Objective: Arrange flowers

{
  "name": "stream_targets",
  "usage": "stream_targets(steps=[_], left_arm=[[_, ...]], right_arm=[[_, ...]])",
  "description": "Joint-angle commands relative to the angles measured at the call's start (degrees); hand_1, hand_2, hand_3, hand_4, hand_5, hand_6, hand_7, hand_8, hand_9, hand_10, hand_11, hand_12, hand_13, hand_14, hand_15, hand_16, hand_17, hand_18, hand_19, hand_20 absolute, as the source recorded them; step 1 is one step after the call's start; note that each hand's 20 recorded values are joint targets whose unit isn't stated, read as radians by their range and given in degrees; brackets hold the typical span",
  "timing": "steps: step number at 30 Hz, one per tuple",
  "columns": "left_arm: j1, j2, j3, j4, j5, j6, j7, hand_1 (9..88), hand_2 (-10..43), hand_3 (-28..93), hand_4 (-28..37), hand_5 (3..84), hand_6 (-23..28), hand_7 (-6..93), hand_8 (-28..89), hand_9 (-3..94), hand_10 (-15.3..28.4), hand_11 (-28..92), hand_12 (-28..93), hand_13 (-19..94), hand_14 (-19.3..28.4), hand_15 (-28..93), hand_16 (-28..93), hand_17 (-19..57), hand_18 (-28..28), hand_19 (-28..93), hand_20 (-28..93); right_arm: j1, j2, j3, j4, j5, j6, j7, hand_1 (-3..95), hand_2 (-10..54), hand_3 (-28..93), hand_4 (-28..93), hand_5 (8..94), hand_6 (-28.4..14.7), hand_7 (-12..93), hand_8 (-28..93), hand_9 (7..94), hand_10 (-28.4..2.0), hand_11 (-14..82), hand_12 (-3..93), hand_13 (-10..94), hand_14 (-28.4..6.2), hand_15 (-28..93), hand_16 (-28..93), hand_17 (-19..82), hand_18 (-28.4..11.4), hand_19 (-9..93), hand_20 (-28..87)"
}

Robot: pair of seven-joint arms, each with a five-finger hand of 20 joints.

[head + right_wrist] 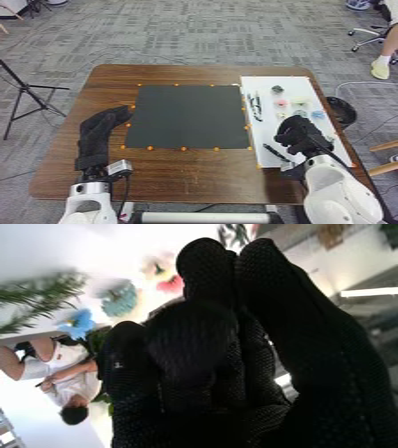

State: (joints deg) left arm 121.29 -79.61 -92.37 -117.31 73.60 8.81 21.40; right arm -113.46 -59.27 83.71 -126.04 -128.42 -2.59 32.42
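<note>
Right hand at the flower heads, a pick the likely next move

The right hand (300,134) is over the white sheet (274,130) on the right side of the bench (200,175), near the loose blooms. Its gloved fingers look gently extended and pressed together, with nothing seen between them. I judge the step in hand to be choosing and picking up a flower. The next move calls for parting thumb and fingers over a single bloom, lowering, and closing softly; neighbours lie near enough to be nudged, and thin petals could crease.

Nearest the glove in the wrist view are a pink flower (171,284), a cream flower (158,268), a ruffled teal flower (117,299) and a blue flower (78,323) with broad, flat petals. They look like fabric or paper, light and soft-edged. Beyond them, the greenery (35,299) has fine, needle-like leaves that may snag on the knit of the glove. Slender dark pieces (255,106) lie along the sheet's inner side.

Farther out, the matte dark square mat (188,117) is edged with small rounded orange pieces (184,148); it is probably where the arrangement will be built. The bench shows glossy brown wood grain. The left hand (105,121) hovers beside the mat's left edge; whether it is open I cannot tell.
</note>
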Motion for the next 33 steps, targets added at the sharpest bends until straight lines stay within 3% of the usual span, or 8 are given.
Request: stream_targets(steps=[1, 5, 12, 18, 20, 21, 23, 33], left_arm=[[2.31, -0.81, 0.56, -0.62, -0.39, -0.98, -0.35, 28.4, -1.0, 67, -18.8, 58.6, 3.1, 19.1, -7, 55.8, 14.8, 25, 15, 46, 18.3, 28, 2, 13.5, 13.8, 24, 30], [2.54, -0.95, 0.49, -0.68, -0.4, -1.14, -0.3, 28.3, -1.1, 67, -18.8, 58.4, 3.0, 19.0, -7, 55.7, 14.8, 25, 15, 46, 18.3, 28, 2, 13.5, 13.8, 24, 30], [2.49, -1.06, 0.61, -0.67, -0.38, -1.33, -0.51, 28.3, -1.1, 67, -18.9, 58.4, 3.0, 18.8, -6, 55.6, 14.8, 25, 15, 46, 18.3, 28, 2, 13.5, 13.8, 24, 30], [2.36, -1.4, 0.66, -0.67, -0.26, -1.29, -0.5, 28.5, -1.1, 67, -18.8, 58.4, 2.9, 18.8, -7, 55.6, 14.8, 25, 15, 46, 18.3, 28, 2, 13.5, 13.8, 24, 30], [2.43, -1.48, 0.67, -0.62, -0.33, -1.34, -0.44, 28.5, -1.1, 67, -18.8, 58.3, 3.0, 18.8, -7, 55.5, 14.7, 25, 15, 46, 18.3, 28, 2, 13.5, 13.8, 24, 30], [2.49, -1.44, 0.67, -0.67, -0.35, -1.24, -0.53, 28.5, -1.1, 67, -18.7, 58.3, 3.0, 18.9, -7, 55.5, 14.7, 25, 15, 46, 18.3, 28, 2, 13.5, 13.8, 24, 30], [2.37, -1.49, 0.69, -0.61, -0.38, -1.28, -0.5, 28.5, -1.1, 67, -18.8, 58.3, 3.0, 18.8, -7, 55.6, 14.7, 25, 15, 46, 18.3, 28, 2, 13.5, 13.8, 24, 30], [2.13, -1.66, 0.71, -0.47, -0.44, -1.33, -0.56, 28.6, -1.1, 67, -18.8, 58.1, 3.0, 18.8, -7, 55.5, 14.7, 25, 15, 46, 18.3, 28, 2, 13.5, 13.8, 24, 30]], right_arm=[[-4.57, 1.01, 1.04, -0.58, -0.36, -4.01, -0.11, 46.9, -9.5, 59, -4, 63.3, -3.9, 25, 16, 72.4, -15.1, 24.1, 31.6, 88, -4.4, 49, 38, 58, -13.8, 92, 50], [-5.85, 1.24, 0.65, -0.52, -1.91, -4.53, -0.06, 43.1, -9.5, 61, -5, 61.9, -4.3, 25, -3, 70.3, -15.9, 23.2, 30.2, 88, -4.5, 49, 37, 58, -13.7, 91, 51], [-7.07, 2.38, -1.39, 1.95, -6.65, -3.26, -0.81, 42.4, -9.5, 60, -7, 59.0, -4.5, 23, -3, 67.3, -16.2, 21.4, 28.9, 88, -4.2, 49, 36, 58, -13.5, 91, 50], [-7.64, 2.15, -5.45, 4.89, -11.75, 1.65, -1.12, 52.0, -9.5, 58, -10, 56.6, -4.5, 31, -4, 66.4, -15.4, 27.1, 34.4, 88, -2.8, 53, 35, 58, -13.1, 91, 51], [-7.37, 2.23, -6.34, 5.37, -11.46, 1.83, -1.0, 60.2, -9.5, 46, -4, 55.7, -4.3, 34, 6, 68.6, -14.2, 23.1, 44.5, 89, -2.0, 54, 35, 59, -12.8, 92, 52], [-7.22, 2.19, -6.82, 5.97, -12.19, 2.48, -1.28, 80.1, -9.5, -3, 26, 55.5, -4.1, 35, 13, 70.5, -13.3, 20.2, 49.8, 89, -1.8, 54, 35, 59, -12.5, 92, 53], [-6.76, 2.26, -7.24, 6.54, -12.35, 2.13, -1.27, 91.6, -9.5, -26, 41, 56.0, -3.5, 38, 22, 74.0, -11.6, 18.0, 53.8, 90, -1.4, 54, 35, 60, -11.8, 92, 52], [-4.7, 2.29, -7.5, 8.28, -9.87, 2.64, -0.81, 94.6, -9.5, -28, 46, 68.3, -1.7, 33, 26, 87.5, -9.6, 14.2, 49.2, 93, -0.6, 50, 36, 64, -9.8, 91, 50]])
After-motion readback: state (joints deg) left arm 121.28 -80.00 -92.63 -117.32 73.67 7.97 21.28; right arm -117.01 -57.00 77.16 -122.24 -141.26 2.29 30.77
